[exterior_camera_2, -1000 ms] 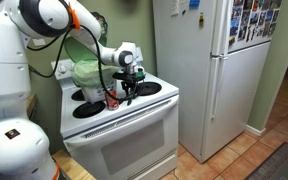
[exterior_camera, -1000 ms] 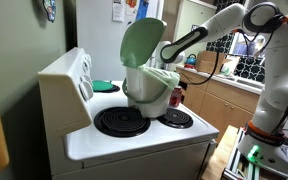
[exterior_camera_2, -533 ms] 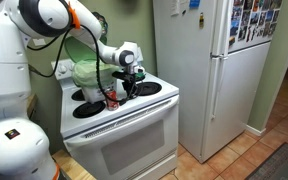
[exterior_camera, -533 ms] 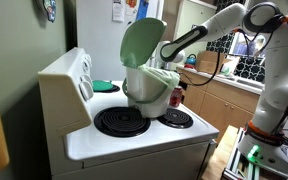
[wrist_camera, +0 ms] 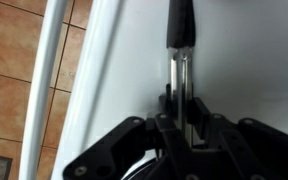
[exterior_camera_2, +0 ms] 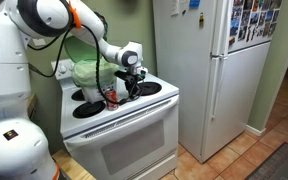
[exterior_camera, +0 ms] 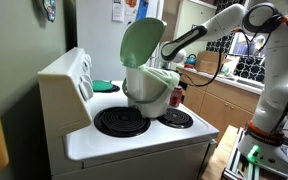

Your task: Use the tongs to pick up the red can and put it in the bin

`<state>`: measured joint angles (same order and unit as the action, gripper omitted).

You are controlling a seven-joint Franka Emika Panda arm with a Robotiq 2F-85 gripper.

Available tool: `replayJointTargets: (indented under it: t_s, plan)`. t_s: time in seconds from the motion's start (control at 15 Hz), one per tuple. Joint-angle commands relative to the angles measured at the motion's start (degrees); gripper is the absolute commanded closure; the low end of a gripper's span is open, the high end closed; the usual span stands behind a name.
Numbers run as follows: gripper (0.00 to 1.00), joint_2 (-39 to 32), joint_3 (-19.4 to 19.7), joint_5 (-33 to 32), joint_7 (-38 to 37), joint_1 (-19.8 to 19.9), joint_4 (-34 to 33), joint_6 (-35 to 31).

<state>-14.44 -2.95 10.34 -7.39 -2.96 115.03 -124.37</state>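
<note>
The white bin (exterior_camera: pixel 152 92) stands on the stove with its pale-green lid (exterior_camera: pixel 142 42) tipped up; it also shows in an exterior view (exterior_camera_2: pixel 87 74). The red can (exterior_camera_2: pixel 111 97) (exterior_camera: pixel 178 97) stands upright on the stovetop beside the bin, and its edge shows behind the bin. My gripper (exterior_camera_2: pixel 132 80) hovers beside the can, shut on the dark tongs (exterior_camera_2: pixel 123 92), which lie flat along the stovetop. In the wrist view the tongs (wrist_camera: pixel 180 45) run from between my fingers (wrist_camera: pixel 182 108) over the white stove surface. The can is out of the wrist view.
The white stove (exterior_camera_2: pixel 124 120) has black coil burners (exterior_camera: pixel 122 122) and a raised back panel (exterior_camera: pixel 69 75). The oven door handle (wrist_camera: pixel 44 90) runs along the front. A white fridge (exterior_camera_2: pixel 199 70) stands beside the stove. Wooden counter cabinets (exterior_camera: pixel 224 100) lie behind.
My gripper with the tongs has shifted slightly sideways near the can. The can and the bin have not moved.
</note>
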Motion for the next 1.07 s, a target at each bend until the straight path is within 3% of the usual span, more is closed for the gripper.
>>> replayJointTargets:
  t_s: [0.0, 0.13, 0.4, 0.67, 0.8, 0.87, 1.0]
  plan:
    - [0.82, 1.06, 0.65, 1.95, -0.73, 1.06, 1.42, 1.50]
    - [0.72, 1.10, 0.79, 2.57, -0.69, 1.36, 1.43, 1.77]
    - [0.66, 0.91, 0.87, 3.59, -0.49, 1.83, 1.26, 2.24]
    - [0.47, 0.67, 0.81, 4.33, -0.29, 2.09, 0.98, 2.80]
    - [0.51, 0.50, 0.75, 4.77, -0.25, 2.17, 0.72, 3.26]
    - [0.46, 0.48, 0.73, 5.08, -0.21, 2.22, 0.67, 3.48]
    - [0.48, 0.32, 0.72, 5.85, -0.06, 2.45, 0.42, 4.70]
